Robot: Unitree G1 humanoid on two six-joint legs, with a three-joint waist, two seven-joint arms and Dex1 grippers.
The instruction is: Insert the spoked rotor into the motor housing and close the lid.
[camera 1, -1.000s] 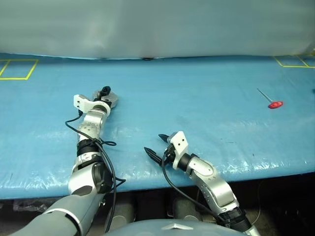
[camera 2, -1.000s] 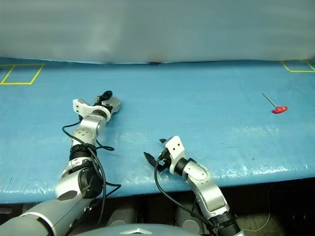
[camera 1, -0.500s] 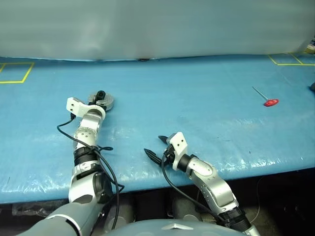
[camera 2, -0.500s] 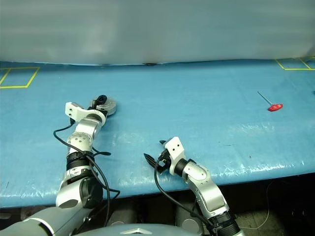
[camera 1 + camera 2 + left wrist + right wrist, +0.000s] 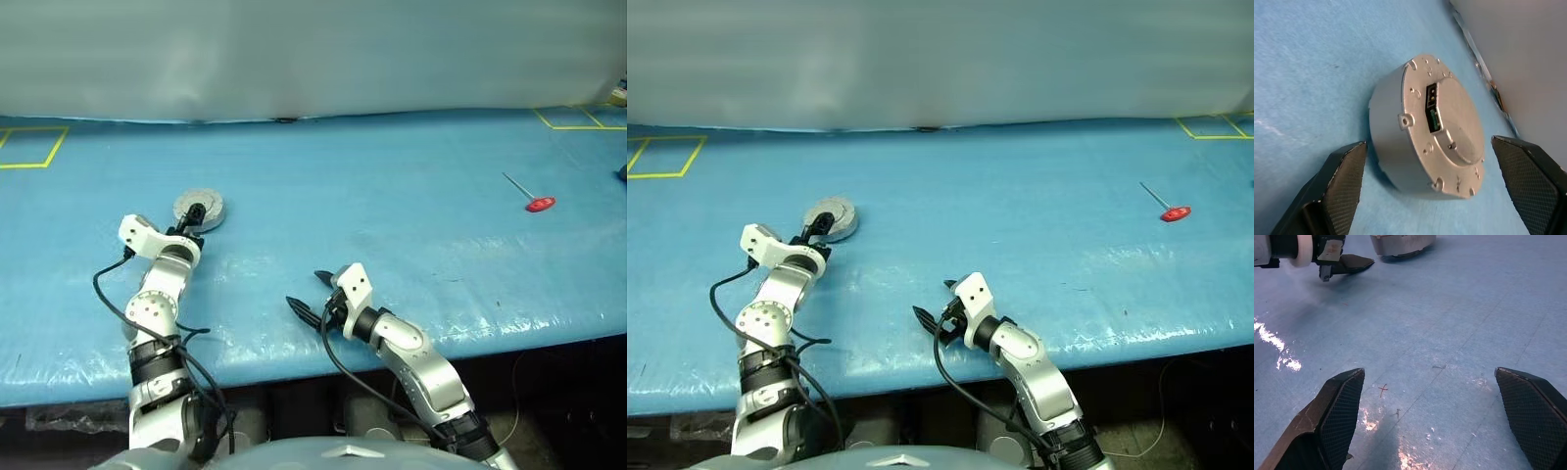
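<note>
The left gripper (image 5: 196, 213) is spread wide and holds nothing, just short of the one motor housing (image 5: 1426, 128), which sits closed with its lid (image 5: 1442, 125) on the blue table (image 5: 392, 196). The right gripper (image 5: 307, 292), also spread and empty, hovers well apart. The assembly appears complete; the next move is probably only to draw clear.

R jaws wide apart over blue table (image 5: 1459, 323), motor housing (image 5: 1400, 244) beyond.

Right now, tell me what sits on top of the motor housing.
The lid caps the motor housing, its plain grey face with small holes and a dark slot facing outward. The assembly rests on the blue table. Whatever is inside, windings or rotor, is covered and cannot be seen.
</note>
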